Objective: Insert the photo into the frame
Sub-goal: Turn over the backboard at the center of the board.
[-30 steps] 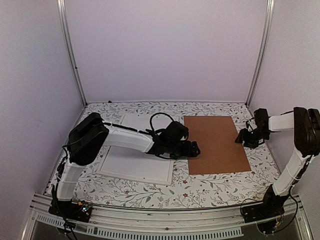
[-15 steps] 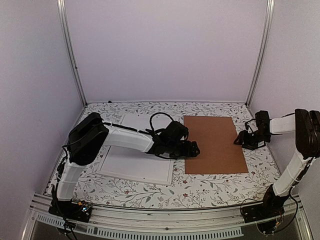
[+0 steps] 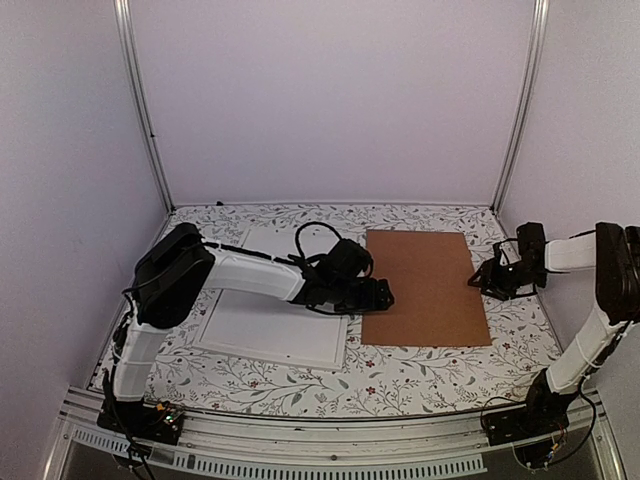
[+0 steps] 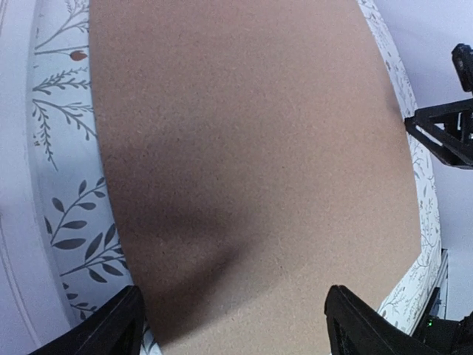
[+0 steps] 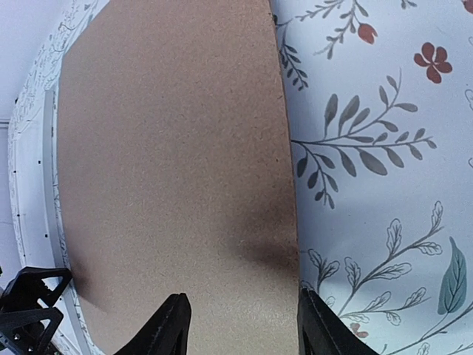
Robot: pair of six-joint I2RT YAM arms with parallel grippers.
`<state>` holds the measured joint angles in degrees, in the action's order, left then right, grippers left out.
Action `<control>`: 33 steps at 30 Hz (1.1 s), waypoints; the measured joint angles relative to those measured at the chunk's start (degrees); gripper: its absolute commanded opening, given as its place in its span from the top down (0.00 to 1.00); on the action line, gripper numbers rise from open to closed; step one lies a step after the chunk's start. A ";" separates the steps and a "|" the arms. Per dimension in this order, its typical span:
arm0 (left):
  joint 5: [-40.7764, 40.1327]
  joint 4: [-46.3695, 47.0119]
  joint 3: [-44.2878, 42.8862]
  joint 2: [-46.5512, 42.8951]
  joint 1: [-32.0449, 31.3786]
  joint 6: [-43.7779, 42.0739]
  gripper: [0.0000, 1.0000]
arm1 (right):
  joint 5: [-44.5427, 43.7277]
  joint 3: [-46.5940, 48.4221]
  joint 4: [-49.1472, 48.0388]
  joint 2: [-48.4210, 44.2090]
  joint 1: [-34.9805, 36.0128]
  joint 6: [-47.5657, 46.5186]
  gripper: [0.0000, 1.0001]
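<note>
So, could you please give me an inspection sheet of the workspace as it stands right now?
Surface: floral table cover, lying flat.
Job's things: white frame lies flat at the near left. The photo, white side up, lies behind it and is partly hidden by the left arm.
Also for the job: brown hardboard backing panel lies flat, right of centre.
Grippers: left gripper is open at the panel's left edge. Right gripper is closing at its right edge.
Cables: black cable loop arches above the left arm's wrist.
Surroundings: plain pale walls and metal uprights.
</note>
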<state>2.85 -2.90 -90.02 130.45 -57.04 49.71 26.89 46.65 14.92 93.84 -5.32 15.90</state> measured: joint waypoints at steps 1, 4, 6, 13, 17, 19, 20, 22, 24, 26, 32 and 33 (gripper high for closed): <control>-0.31 -0.22 0.02 -0.07 0.11 0.00 0.13 | 0.76 -0.02 -0.31 -0.35 0.00 0.39 0.50; -0.70 -0.85 0.09 -0.31 0.28 0.02 0.13 | 2.47 -0.02 -1.38 -1.51 -0.07 1.29 0.51; -0.92 -1.01 0.26 -0.46 0.33 0.02 0.13 | 3.56 -0.02 -1.88 -2.47 -0.11 1.60 0.52; -1.64 -1.31 1.11 -1.11 0.44 0.02 0.13 | 8.55 -0.02 -3.45 -6.19 -0.52 3.08 0.54; -1.97 -1.51 1.40 -1.42 0.48 0.02 0.13 | 11.93 -0.02 -4.13 -8.98 -0.66 4.02 0.55; -2.05 -1.66 1.46 -1.49 0.48 0.02 0.13 | 13.84 0.00 -4.63 -10.54 -0.66 4.52 0.56; -2.05 -1.68 1.49 -1.51 0.50 0.02 0.13 | 14.71 0.04 -4.83 -11.28 -0.63 4.83 0.56; -2.05 -1.70 1.55 -1.55 0.52 0.02 0.13 | 16.26 0.33 -5.11 -12.48 -0.48 5.53 0.56; -1.99 -1.70 1.62 -1.62 0.55 0.02 0.13 | 17.73 0.76 -5.57 -13.55 -0.11 6.27 0.56; -1.95 -1.68 1.77 -1.77 0.55 0.02 0.13 | 19.02 1.42 -5.95 -14.73 0.68 7.26 0.56; -0.35 -1.62 2.80 -2.95 1.01 0.79 0.13 | 20.39 4.76 -6.38 -17.66 5.09 9.62 0.56; -0.11 -1.68 2.97 -3.30 1.09 0.94 0.13 | 20.39 5.22 -6.36 -17.84 5.68 9.99 0.56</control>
<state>2.74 -4.58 -87.05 127.15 -55.94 50.65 47.29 51.88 8.56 76.01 0.36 25.89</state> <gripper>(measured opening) 0.872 0.437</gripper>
